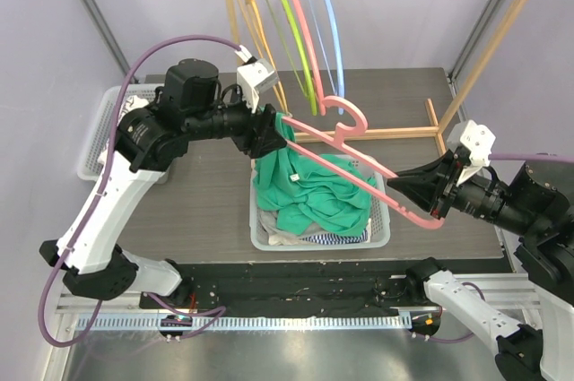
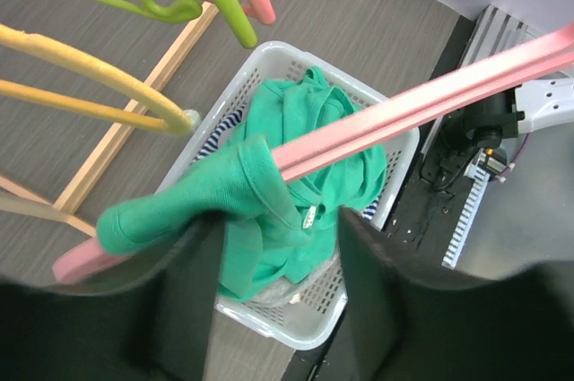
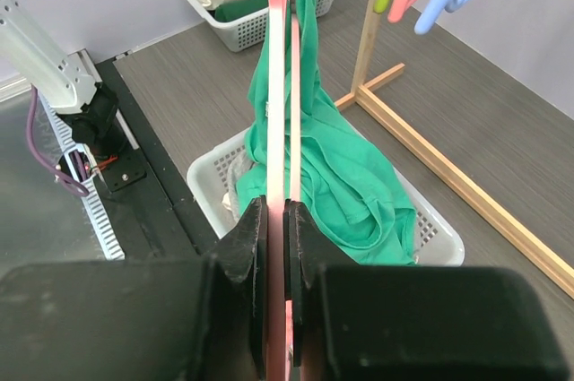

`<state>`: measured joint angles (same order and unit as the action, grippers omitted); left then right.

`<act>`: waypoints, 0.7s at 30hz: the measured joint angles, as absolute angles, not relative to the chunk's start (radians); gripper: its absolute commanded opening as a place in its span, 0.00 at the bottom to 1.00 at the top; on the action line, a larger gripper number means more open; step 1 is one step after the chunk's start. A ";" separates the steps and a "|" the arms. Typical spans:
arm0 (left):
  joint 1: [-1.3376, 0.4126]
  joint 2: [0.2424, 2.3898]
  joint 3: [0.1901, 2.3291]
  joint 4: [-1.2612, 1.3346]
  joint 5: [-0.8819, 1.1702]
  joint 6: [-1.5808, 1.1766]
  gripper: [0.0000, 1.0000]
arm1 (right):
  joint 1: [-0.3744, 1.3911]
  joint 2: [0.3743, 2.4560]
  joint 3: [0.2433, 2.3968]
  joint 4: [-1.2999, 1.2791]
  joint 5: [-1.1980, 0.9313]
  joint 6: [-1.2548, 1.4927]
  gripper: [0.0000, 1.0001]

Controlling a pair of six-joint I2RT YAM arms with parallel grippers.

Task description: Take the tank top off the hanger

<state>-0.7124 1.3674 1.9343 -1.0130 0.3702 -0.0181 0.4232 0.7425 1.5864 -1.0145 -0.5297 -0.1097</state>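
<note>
Right pincer (image 3: 276, 206) is clamping narrowly on one end of the pink hanger (image 3: 278, 85), holding it stretched out above the basket (image 3: 439, 238). Left pincer (image 2: 278, 218) is standing partly apart at the hanger's other end, its fingers straddling the bar where the green tank top (image 2: 296, 220) is bunching. One shoulder strap (image 2: 179, 206) is wrapping over that end of the hanger, just beside the left finger; whether the finger is actually pinching cloth I cannot tell. Most of the tank top is already sagging down into the basket on the bench (image 1: 206, 202), with only that strap hanging on. Behind it all, other coloured hangers are dangling from the wooden rack (image 1: 502, 40).

Judging by this, the work is sitting at the last step: freeing the remaining strap. That is calling for the left pincer to close on the strap and draw it off the hanger's tip, while the right one is keeping the hanger steady.
</note>
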 measured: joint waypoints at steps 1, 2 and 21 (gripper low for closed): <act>-0.715 1.370 1.934 -1.013 0.366 -0.018 0.45 | 0.423 0.741 1.584 -1.013 -0.530 -0.107 0.01; -0.717 1.371 1.934 -1.013 0.361 -0.018 0.40 | 0.423 0.739 1.581 -1.010 -0.531 -0.105 0.01; -0.701 1.377 1.979 -1.019 0.297 0.011 0.00 | 0.423 0.717 1.563 -1.004 -0.529 -0.096 0.01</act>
